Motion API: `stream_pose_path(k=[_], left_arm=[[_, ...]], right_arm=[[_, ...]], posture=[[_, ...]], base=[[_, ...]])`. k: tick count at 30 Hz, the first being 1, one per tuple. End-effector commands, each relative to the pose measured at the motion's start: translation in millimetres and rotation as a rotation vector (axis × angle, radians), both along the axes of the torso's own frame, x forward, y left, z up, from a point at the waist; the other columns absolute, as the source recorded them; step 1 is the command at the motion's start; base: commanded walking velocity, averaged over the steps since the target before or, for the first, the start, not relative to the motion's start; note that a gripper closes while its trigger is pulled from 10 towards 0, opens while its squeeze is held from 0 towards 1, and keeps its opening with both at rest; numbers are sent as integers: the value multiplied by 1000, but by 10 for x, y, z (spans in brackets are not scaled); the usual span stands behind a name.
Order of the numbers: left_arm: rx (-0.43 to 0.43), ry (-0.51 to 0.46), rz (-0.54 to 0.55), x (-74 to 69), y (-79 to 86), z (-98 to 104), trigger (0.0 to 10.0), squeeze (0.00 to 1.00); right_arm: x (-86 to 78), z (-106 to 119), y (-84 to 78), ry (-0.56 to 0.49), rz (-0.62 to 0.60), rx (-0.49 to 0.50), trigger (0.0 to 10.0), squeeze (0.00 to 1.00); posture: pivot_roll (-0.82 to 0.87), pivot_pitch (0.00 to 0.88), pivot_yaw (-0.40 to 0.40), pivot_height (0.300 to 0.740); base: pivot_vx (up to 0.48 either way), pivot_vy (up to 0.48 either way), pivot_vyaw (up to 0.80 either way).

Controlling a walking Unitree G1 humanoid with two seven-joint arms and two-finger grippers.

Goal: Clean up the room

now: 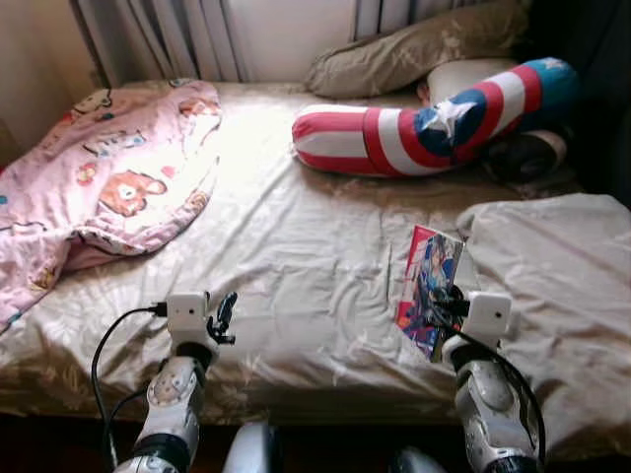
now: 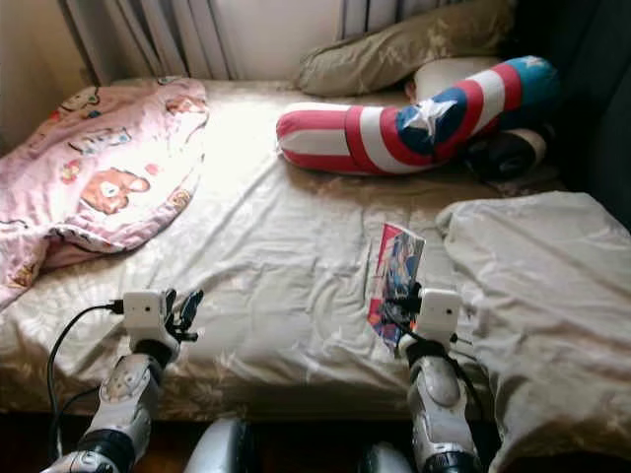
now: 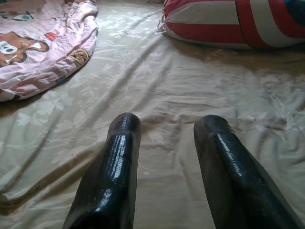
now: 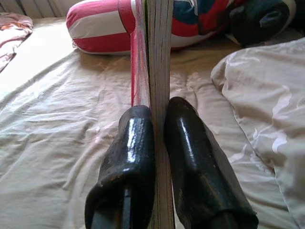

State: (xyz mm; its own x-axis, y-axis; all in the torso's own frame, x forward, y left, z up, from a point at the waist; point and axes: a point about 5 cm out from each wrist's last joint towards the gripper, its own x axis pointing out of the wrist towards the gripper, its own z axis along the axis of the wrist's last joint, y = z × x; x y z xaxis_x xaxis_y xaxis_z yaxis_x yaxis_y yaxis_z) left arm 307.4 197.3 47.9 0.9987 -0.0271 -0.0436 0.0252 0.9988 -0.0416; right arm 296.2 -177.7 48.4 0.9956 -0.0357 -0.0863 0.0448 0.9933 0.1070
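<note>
— Nearest in the left eye view, what do you make out?
— Two silver arms rising from the near edge. The left gripper hangs over the near left part of the bed, its black fingers spread and holding nothing. The right gripper sits at the near right, pinching a book with a colourful illustrated cover, which stands on edge, tilted, above the sheet.
— And farther off?
— A pink blanket with bear pictures is heaped on the left side. A long red, white and blue bolster with a star lies across the far right, with a beige pillow behind it by the curtains. A grey-beige duvet is bunched at the right, just beside the book.

— Does the right eye view differ?
— Same scene. The book shows upright in the right gripper, near the duvet's left edge.

— The left wrist view?
— Both black fingers are apart over the wrinkled beige sheet. The pink blanket lies beyond on one side, the striped bolster on the other.

— And the right wrist view?
— The fingers are pressed against either face of the book, seen edge-on with its pages showing. Beyond it lies the bolster, and the duvet is alongside.
</note>
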Motion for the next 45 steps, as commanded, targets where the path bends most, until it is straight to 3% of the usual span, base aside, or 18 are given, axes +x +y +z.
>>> stream_pose_path(k=[1, 19, 27, 35, 40, 43, 45], left_arm=[[4, -4, -8, 33, 13, 39, 10000, 0], [6, -17, -22, 72, -1, 95, 10000, 0], [1, -30, -35, 147, -41, 168, 10000, 0], [1, -46, -49, 149, -86, 183, 10000, 0], [2, -53, -50, 160, -105, 202, 10000, 0], [2, -65, -49, 148, -96, 214, 10000, 0], [7, -80, -56, 158, -91, 250, 10000, 0]], right_arm=[[60, 122, 21, -62, 6, 6, 10000, 0], [77, 145, 14, -63, -15, 25, 10000, 0], [184, 230, 14, -79, -16, 23, 10000, 0], [150, 202, 49, -77, -6, 21, 10000, 0], [164, 214, 47, -75, -3, 21, 10000, 0], [189, 224, 50, -76, -6, 49, 10000, 0], [241, 239, 44, -69, -25, 126, 10000, 0]], posture=[[-19, 74, 26, 645], [-3, 199, 36, 645], [-10, 204, 41, 645], [-17, 179, 36, 645], [-10, 208, 29, 645], [-3, 215, 29, 645], [3, 227, 35, 645]], base=[[0, 0, 0], [13, 0, 0], [255, 0, 0], [288, 0, 0], [168, 0, 0], [0, 0, 0], [0, 0, 0]])
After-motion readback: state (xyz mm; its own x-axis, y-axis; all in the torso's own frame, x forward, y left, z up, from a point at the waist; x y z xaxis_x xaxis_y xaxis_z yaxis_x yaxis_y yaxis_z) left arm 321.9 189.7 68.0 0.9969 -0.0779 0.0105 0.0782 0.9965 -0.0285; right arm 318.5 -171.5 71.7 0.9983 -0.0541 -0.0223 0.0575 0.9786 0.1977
